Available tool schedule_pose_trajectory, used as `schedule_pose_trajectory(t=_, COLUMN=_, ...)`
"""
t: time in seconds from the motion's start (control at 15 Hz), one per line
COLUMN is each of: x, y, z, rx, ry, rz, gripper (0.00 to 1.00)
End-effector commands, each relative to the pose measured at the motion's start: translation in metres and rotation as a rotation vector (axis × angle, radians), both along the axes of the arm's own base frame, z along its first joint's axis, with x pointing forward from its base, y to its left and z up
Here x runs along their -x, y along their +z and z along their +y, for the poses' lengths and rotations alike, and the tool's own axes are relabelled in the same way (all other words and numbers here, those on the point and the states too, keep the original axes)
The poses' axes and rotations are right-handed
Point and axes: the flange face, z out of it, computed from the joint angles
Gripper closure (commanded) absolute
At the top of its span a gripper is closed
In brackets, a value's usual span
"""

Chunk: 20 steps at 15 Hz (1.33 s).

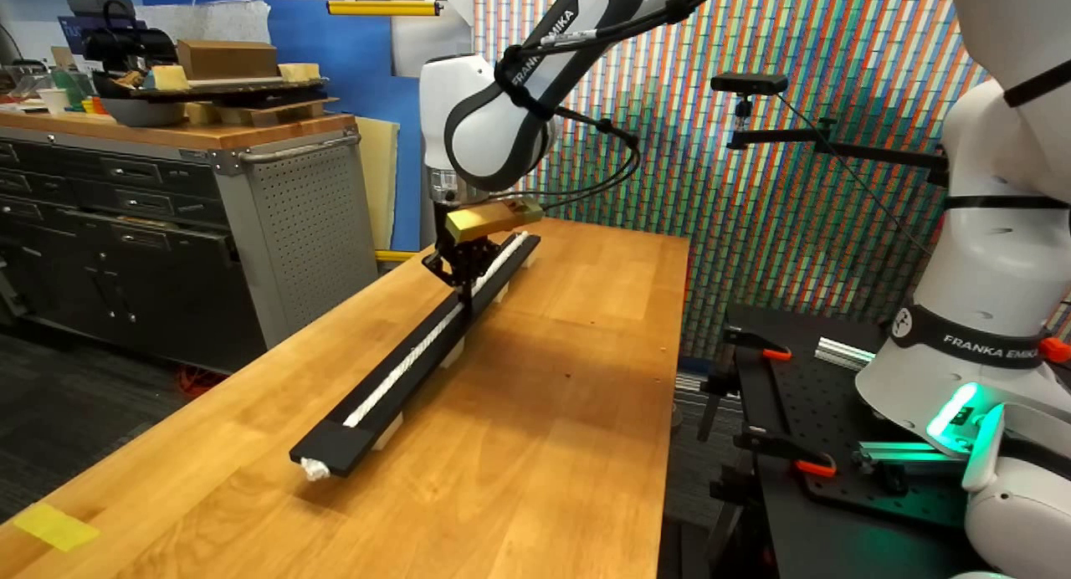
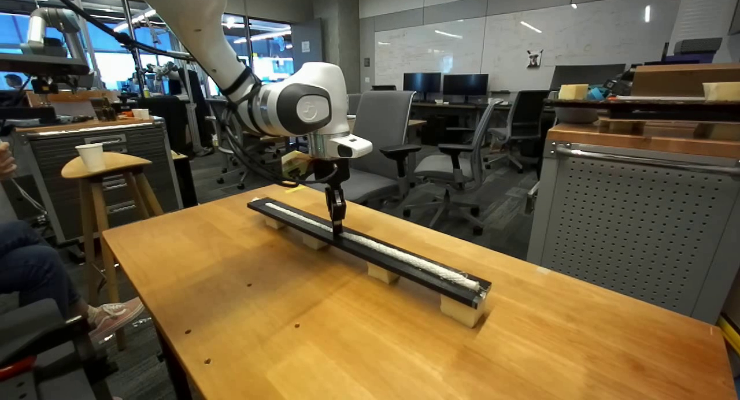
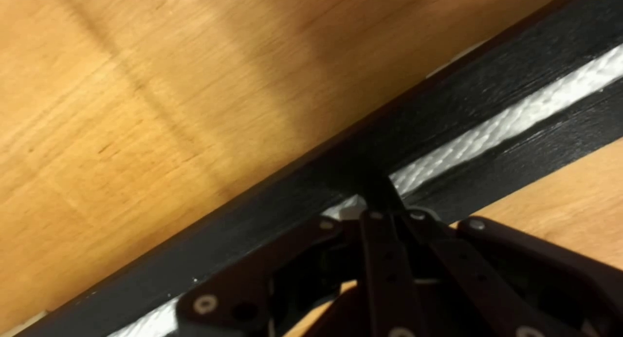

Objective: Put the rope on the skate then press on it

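Down the middle of the long, narrow, grooved black rail (image 1: 438, 357), the thin white braided rope (image 1: 402, 368) lies lengthwise for almost the whole stretch, so the laying looks done! And the black two-fingered gripper (image 2: 337, 230), jaws clenched together, stands tips-down over the rope, apparently touching. Pressing looks under way; how much is left to firm down, I can't tell.

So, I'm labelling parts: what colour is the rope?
The rope is white, clearest in the wrist view.
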Motion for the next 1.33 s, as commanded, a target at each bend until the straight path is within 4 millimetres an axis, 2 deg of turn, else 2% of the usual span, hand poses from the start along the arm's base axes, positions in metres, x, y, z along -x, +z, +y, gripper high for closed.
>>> schedule_pose_trajectory(t=0.0, x=-0.001, y=0.005, z=-0.009, rx=0.008, ry=-0.016, rz=-0.013, gripper=1.00)
schedule_pose_trajectory(t=0.6, x=-0.001, y=0.019, z=-0.024, rx=0.011, ry=-0.046, rz=-0.071, gripper=1.00)
schedule_pose_trajectory(t=0.93, x=0.000, y=0.009, z=-0.029, rx=0.013, ry=-0.057, rz=-0.045, gripper=1.00)
schedule_pose_trajectory(t=1.27, x=-0.007, y=-0.015, z=-0.036, rx=-0.005, ry=-0.069, rz=-0.001, gripper=1.00)
